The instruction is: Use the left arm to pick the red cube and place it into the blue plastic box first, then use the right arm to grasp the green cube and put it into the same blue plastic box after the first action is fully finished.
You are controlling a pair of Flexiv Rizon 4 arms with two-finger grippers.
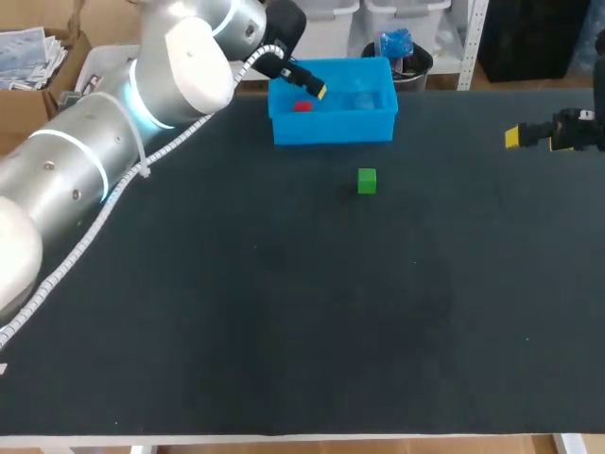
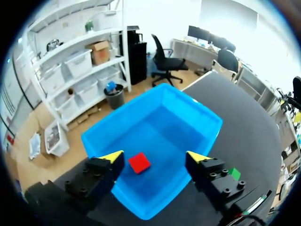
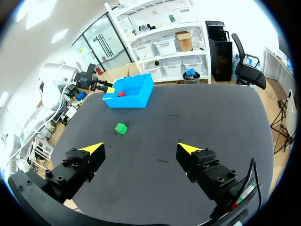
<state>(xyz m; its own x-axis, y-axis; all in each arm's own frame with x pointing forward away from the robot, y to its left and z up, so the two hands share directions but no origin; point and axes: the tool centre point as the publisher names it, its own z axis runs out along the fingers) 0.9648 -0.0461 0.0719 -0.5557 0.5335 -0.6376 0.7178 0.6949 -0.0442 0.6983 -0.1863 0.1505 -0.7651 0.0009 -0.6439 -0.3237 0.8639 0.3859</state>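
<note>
Red cube (image 2: pixel 139 163) boxed, green cube (image 1: pixel 367 181) out on the table (image 1: pixel 284 331).
The red cube lies in the blue plastic box (image 1: pixel 331 130) at the far edge, under the left gripper (image 2: pixel 155 157), fingers apart; the right gripper (image 3: pixel 141 148), also spread, hangs at right.

Red cube (image 2: pixel 139 163), seen between the left gripper (image 2: pixel 155 156) fingers: uniform red; blue plastic box (image 2: pixel 188 117) beneath those fingers: bright blue throughout; green cube (image 1: pixel 367 181): plain green; left gripper and right gripper (image 3: pixel 141 148): black fingers, bright yellow tips; table (image 1: pixel 284 312): matte black, unpatterned; left arm (image 1: pixel 85 165): silver, with pale cyan-white bands.
</note>
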